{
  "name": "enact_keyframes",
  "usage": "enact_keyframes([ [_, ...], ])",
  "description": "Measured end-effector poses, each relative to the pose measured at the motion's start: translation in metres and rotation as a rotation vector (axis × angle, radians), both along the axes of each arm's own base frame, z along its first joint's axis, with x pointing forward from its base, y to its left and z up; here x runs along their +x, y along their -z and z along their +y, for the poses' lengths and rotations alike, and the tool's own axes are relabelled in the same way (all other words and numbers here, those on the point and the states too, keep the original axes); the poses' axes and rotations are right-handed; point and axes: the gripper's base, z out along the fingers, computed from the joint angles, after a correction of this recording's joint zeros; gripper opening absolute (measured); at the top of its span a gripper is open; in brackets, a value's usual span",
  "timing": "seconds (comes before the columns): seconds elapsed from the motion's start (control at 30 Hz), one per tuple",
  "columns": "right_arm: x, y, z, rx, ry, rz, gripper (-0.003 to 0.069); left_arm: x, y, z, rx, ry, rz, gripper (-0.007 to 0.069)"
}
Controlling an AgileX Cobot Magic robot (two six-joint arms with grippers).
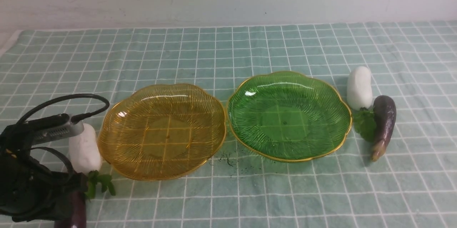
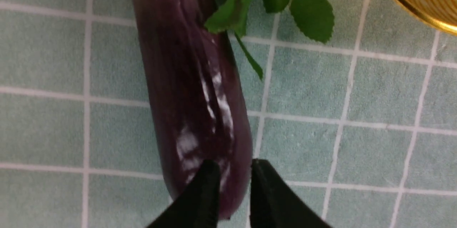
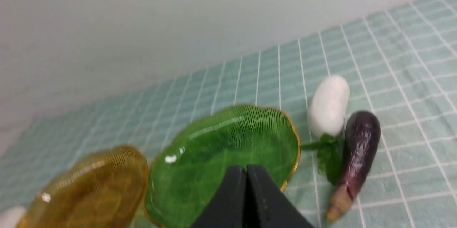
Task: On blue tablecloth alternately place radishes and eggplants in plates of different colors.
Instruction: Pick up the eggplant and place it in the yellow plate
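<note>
Your left gripper (image 2: 234,171), jaws barely parted, hovers over 1 eggplant (image 2: 192,89) at its end, perhaps touching it. Your right gripper (image 3: 246,171), closed and empty, points toward the green plate (image 1: 289,117); a radish (image 1: 359,87) and second eggplant (image 1: 383,121) lie right of that.

**Soft even light, blurred wrist views**

The front view is bright and evenly lit, with faint soft shadows beside the right eggplant (image 1: 383,121). White glints sit on the green plate (image 1: 314,92) and the amber plate (image 1: 200,103). In the left wrist view, streaky white glare runs along the left eggplant (image 2: 192,96), and the left gripper (image 2: 234,171) is a dark, unsharp shape. The right wrist view is blurred throughout.
</note>
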Motion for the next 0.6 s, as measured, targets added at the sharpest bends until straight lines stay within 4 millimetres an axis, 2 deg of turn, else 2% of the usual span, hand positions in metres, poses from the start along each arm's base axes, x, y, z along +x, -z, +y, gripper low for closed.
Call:
enact_keyframes([
  [0.27, 0.030, 0.018, 0.003, -0.027, -0.056, 0.203, -0.0015, 0.012, 0.011, 0.004, 0.044, 0.024, -0.024, 0.0492],
  [0.4, 0.040, 0.026, 0.004, -0.035, -0.075, 0.278, -0.0015, 0.017, 0.025, 0.005, 0.043, 0.025, 0.022, 0.0614],
  [0.5, 0.049, 0.027, 0.006, -0.039, -0.102, 0.339, -0.0015, 0.022, 0.034, 0.005, 0.042, 0.024, 0.049, 0.0633],
  [0.57, 0.058, 0.022, 0.008, -0.043, -0.131, 0.391, -0.0015, 0.024, 0.044, 0.006, 0.037, 0.024, 0.094, 0.0582],
  [0.6, 0.068, 0.016, 0.008, -0.059, -0.153, 0.426, -0.0015, 0.023, 0.048, 0.005, 0.033, 0.025, 0.118, 0.0503],
])
